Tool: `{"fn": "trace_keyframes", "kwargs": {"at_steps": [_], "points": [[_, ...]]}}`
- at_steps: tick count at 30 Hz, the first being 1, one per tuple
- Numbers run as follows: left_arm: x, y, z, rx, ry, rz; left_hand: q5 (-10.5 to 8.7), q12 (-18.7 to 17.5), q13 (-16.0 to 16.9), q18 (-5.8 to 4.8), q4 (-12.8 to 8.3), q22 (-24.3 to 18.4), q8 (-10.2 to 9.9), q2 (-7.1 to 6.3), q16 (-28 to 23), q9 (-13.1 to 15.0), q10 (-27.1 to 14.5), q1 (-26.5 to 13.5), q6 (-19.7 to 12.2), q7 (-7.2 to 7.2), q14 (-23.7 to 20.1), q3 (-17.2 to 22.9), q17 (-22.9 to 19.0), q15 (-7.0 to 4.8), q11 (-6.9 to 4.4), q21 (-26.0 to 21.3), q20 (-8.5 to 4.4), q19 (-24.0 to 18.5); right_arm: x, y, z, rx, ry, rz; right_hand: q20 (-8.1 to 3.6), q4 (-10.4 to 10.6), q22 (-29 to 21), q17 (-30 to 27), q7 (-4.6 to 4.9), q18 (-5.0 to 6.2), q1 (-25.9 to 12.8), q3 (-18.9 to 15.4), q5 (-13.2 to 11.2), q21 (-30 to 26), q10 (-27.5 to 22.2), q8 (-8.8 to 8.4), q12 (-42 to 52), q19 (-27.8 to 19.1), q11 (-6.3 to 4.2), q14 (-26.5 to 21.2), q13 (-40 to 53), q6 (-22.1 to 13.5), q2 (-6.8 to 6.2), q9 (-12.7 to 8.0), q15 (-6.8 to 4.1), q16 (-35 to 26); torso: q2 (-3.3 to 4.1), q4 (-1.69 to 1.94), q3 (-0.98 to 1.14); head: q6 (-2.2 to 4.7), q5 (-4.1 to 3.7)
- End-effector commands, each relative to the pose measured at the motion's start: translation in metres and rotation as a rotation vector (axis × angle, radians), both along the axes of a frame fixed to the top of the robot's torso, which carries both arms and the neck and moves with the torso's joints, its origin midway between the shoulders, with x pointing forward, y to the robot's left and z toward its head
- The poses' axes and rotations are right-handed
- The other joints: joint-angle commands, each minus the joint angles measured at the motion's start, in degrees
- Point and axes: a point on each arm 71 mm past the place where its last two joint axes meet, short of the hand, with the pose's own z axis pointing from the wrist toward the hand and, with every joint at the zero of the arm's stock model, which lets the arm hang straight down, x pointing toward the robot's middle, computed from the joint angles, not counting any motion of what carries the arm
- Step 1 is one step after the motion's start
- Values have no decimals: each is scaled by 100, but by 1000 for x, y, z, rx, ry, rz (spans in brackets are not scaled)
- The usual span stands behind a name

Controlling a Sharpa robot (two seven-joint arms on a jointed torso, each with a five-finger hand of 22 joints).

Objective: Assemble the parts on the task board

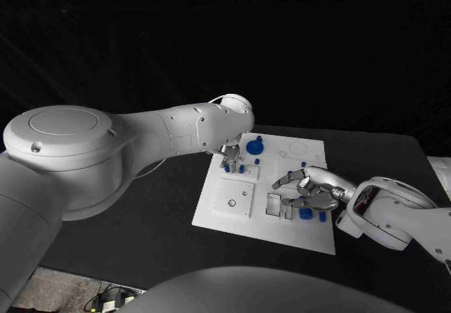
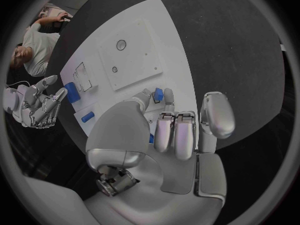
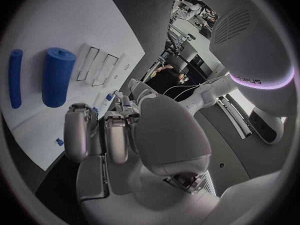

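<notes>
Task board with blue parts, both hands over it.

Left arm (image 1: 141,140): white, reaches in across the black table (image 1: 141,215) to the board's far left corner. Left hand (image 2: 181,130): fingers curled down toward the board; a small blue part (image 2: 159,94) shows at its fingertips, though whether it is actually held cannot be told. Task board (image 1: 221,218): white plate, mid-table, carrying a square raised panel (image 1: 233,197) with a round hole and two rectangular slots (image 1: 279,206). Round blue part (image 1: 255,147): near the far edge, just beside the left hand. Blue cylinder (image 3: 57,76) and thinner blue rod (image 3: 15,78): lying side by side, near the slots. Right hand (image 1: 310,189): above the board's right side, over the cylinder and rod, fingers bent and apart, nothing plainly held.
</notes>
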Motion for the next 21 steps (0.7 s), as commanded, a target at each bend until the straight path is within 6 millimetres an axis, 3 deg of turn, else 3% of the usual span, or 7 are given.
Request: {"fn": "trace_keyframes", "kwargs": {"at_steps": [1,5,10,17,21], "points": [[0,8,3,117,-24,52,37,-28,1123,58,-13,959,27,-1,-30,26,151,53,-1,-37,531,16,1434,-3,-7,-24,-9,-6,-1,1,-1,-5,12,13,3,11,1109,1510,-5,41,-51,10,-9,-16,675,27,-7,-41,-22,597,1493,42,-7,9,44,20,3,1,1,0,4],[0,8,3,116,-24,53,113,-31,1122,59,-26,958,59,8,-27,83,148,85,2,-49,533,31,1436,-8,-15,-30,-16,-6,-1,1,-2,-7,13,13,4,13,1109,1510,-4,41,-55,12,-8,-16,675,30,-7,-40,-21,597,1493,51,-5,10,45,20,1,0,1,0,9],[0,8,3,113,-23,53,341,-35,1121,59,-38,959,110,9,-27,185,146,127,1,-70,533,63,1436,-23,-32,-37,-29,-2,-1,1,-2,-8,15,13,4,13,1109,1510,-4,41,-55,12,-8,-16,675,30,-7,-40,-21,597,1493,51,-5,10,45,20,1,-1,-1,0,9],[0,6,3,106,-22,49,1066,-37,1127,60,-87,959,137,-9,-23,288,147,242,6,-116,536,239,1440,-54,-72,-53,-58,0,-2,1,-2,-9,17,13,4,16,1105,1510,-3,44,-59,12,-7,-25,675,31,-7,-48,-21,597,1493,54,-3,10,45,20,0,-2,0,0,5],[0,6,3,102,-21,48,1047,-41,1126,60,-119,958,119,-31,-25,305,144,298,-3,-134,535,425,1439,-66,-87,-64,-69,-1,-2,1,-3,-10,18,13,4,21,1105,1510,-1,44,-66,12,-5,-27,675,32,-7,-49,-20,597,1493,60,0,11,46,20,1,-1,0,0,7]]}}
